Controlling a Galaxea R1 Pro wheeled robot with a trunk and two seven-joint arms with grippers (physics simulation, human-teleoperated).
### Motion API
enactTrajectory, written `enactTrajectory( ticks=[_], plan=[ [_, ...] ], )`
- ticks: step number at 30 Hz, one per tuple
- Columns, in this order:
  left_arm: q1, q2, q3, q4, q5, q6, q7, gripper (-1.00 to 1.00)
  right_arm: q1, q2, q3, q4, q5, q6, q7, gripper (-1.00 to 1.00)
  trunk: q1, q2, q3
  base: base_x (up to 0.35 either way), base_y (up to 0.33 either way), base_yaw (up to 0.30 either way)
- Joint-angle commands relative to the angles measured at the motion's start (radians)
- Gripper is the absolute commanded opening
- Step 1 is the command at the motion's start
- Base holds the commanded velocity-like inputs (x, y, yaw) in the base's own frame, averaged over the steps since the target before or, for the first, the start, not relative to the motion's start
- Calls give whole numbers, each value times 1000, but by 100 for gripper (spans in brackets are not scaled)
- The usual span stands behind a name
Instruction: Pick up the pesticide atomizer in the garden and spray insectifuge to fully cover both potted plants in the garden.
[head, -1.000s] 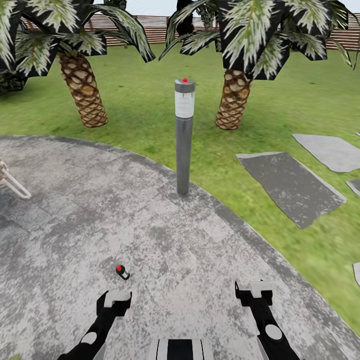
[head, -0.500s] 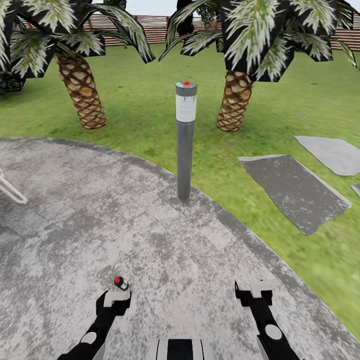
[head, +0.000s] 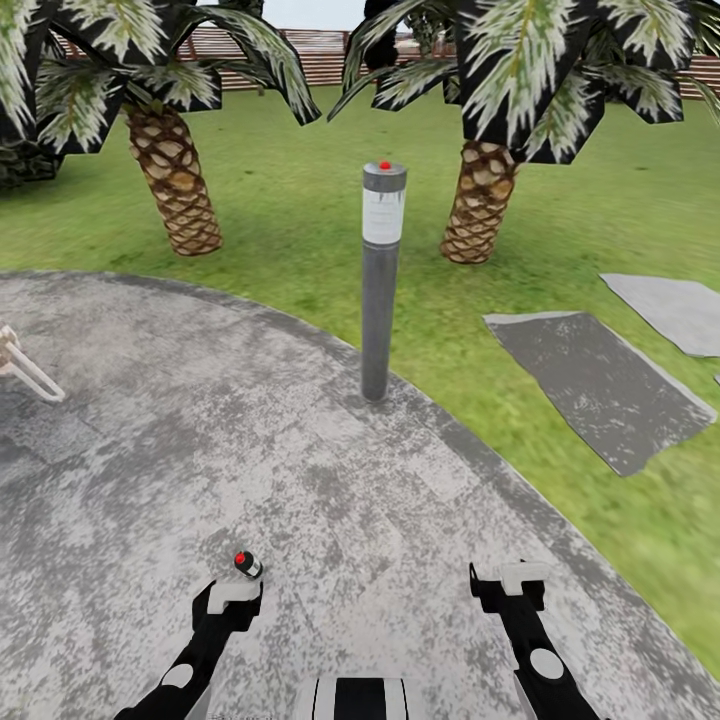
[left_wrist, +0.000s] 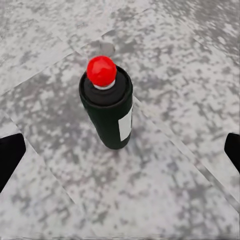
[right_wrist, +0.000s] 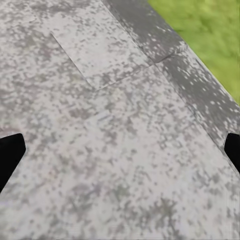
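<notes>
**A:** So where's the pesticide atomizer sitting right now?

**B:** Upright on the mottled grey patio, well in from the curved edge where the paving meets the lawn. Dark green bottle, white label patch on its side, red knob on top. In the head view it's a tiny thing just past the left gripper, close to it but not touching.

**A:** And the jaws on that one?

**B:** Spread wide. The left wrist view looks down on the bottle standing between two dark fingertips at the far sides of the picture, with bare paving on both sides of the bottle. Nothing pinched.

**A:** Right arm?

**B:** The right gripper hangs over plain paving, nearer the patio's lawn-side edge. Its jaws are spread too, holding nothing; its wrist view shows grey stone with a corner of grass.

**A:** Anything else around?

**B:** A tall grey bollard lamp with a red dot stands right at the patio's edge. Two palms with scaly trunks are on the grass behind it, flat grey stepping slabs lie in the lawn off to the right, and a brown slat fence runs along the back.
</notes>
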Motion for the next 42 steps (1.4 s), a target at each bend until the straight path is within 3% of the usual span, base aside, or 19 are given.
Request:
enactTrajectory(
  ticks=[1, 22, 36, 42],
  plan=[
    [-1, 0, -2, 1, 0, -4, 1, 100, 0, 0, 0, 0, 10, -1, -4, 100, 0, 0, -1, 0, 0, 158],
    [-1, 0, -10, -1, -2, -8, 1, 100, 0, 0, 0, 1, 10, -1, -4, 100, 0, 0, -2, 72, 0, 12],
    [-1, 0, -10, -2, -3, -13, 1, 100, 0, 0, 0, 0, 10, -1, -4, 100, 6, -3, -75, 0, 0, 0],
    [-1, 5, -4, -2, 1, -16, 1, 100, 0, 0, 0, 0, 10, -2, -4, 100, 6, -3, -79, 0, 0, 0]
  ],
)
